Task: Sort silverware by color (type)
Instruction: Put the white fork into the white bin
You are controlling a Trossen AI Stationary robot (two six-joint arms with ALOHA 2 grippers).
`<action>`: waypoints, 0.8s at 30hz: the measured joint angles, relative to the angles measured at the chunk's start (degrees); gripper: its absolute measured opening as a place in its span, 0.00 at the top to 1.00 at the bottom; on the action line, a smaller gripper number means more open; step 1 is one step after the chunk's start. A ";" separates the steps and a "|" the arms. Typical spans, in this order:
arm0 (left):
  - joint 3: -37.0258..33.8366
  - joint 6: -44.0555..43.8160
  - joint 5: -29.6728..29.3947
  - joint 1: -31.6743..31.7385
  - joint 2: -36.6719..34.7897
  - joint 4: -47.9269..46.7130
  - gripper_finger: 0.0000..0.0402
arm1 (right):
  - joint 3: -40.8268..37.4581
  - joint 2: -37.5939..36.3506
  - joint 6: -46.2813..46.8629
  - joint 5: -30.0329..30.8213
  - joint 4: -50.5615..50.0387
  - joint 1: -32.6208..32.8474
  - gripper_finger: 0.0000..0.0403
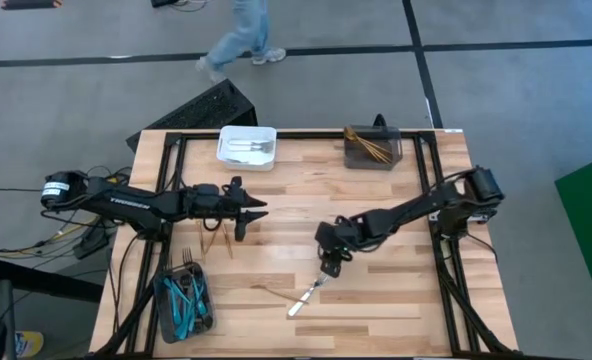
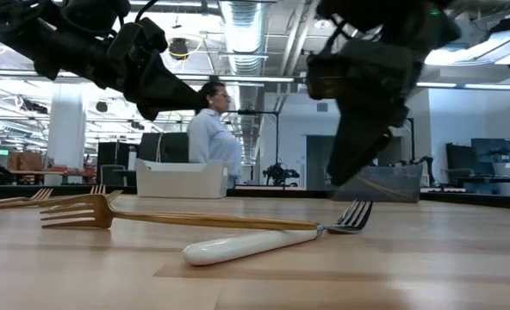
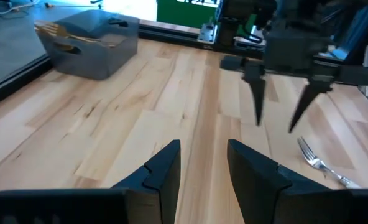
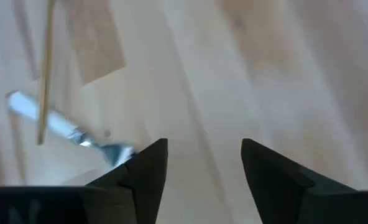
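Observation:
A fork with a silver head and a white handle lies flat on the table's near middle. A gold fork lies with its handle's end across the white handle. My right gripper hangs open just above the white-handled fork's tines, pointing down and touching nothing. My left gripper is open, level and raised over the table's left middle. More gold forks lie flat below it.
A white bin with silver pieces stands at the far edge, and a dark grey bin with gold pieces stands to its right. A dark bin with blue-handled pieces sits at the near left corner. A person walks beyond the table.

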 joint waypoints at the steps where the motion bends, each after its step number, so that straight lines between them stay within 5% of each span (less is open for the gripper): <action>1: 0.00 0.00 -0.43 -0.27 0.06 0.05 0.71 | -1.19 -0.38 0.93 0.31 1.79 0.77 0.43; 10: 0.00 -0.02 -5.18 -2.30 0.11 -0.07 0.71 | -6.58 1.70 10.49 1.00 12.44 5.23 0.51; 24: 0.00 -0.99 -5.23 -2.28 0.13 0.11 0.71 | -6.91 1.93 12.34 1.38 9.69 7.21 0.55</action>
